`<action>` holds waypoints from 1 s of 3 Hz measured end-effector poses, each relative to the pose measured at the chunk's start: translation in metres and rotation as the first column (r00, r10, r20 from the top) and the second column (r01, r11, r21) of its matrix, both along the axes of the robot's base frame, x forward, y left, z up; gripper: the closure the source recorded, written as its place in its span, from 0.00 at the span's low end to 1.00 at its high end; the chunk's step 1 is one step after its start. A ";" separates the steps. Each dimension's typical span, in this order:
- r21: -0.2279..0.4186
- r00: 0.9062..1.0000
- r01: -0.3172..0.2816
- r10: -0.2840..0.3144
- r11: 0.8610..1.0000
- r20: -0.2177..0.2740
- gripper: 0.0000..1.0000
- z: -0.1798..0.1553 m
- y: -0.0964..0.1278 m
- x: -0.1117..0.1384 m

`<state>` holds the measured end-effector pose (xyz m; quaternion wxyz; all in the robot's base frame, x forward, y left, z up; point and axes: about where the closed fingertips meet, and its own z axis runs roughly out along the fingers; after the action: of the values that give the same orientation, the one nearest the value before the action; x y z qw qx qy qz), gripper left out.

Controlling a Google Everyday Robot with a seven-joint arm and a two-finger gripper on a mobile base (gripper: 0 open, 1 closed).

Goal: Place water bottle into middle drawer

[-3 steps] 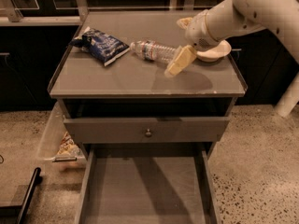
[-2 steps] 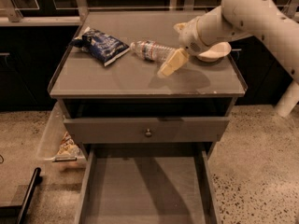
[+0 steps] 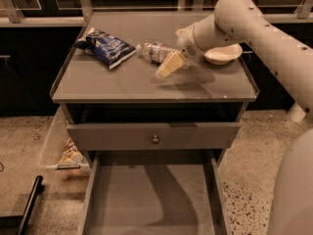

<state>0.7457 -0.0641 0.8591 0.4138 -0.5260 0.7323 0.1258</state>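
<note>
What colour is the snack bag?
The snack bag is blue with white print, camera view; the gripper hovers beside the water bottle.

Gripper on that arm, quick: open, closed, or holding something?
Gripper: above the cabinet top, just beside the lying water bottle; open.

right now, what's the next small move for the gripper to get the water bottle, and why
Probably ease the gripper slightly back and left, toward the water bottle. The bottle lies on its side on the cabinet top, not yet grasped, and the gripper hangs just at its near right end. The middle drawer is already open below, so the pick comes first.
</note>
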 end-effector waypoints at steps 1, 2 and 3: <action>0.072 0.998 -0.027 0.030 0.997 -0.048 0.00 -0.007 0.009 0.016; 0.080 0.999 -0.026 0.029 0.996 -0.037 0.19 -0.001 0.008 0.020; 0.080 0.999 -0.026 0.029 0.996 -0.038 0.42 -0.001 0.009 0.020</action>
<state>0.7652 -0.0556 0.8578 0.4181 -0.5167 0.7273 0.1708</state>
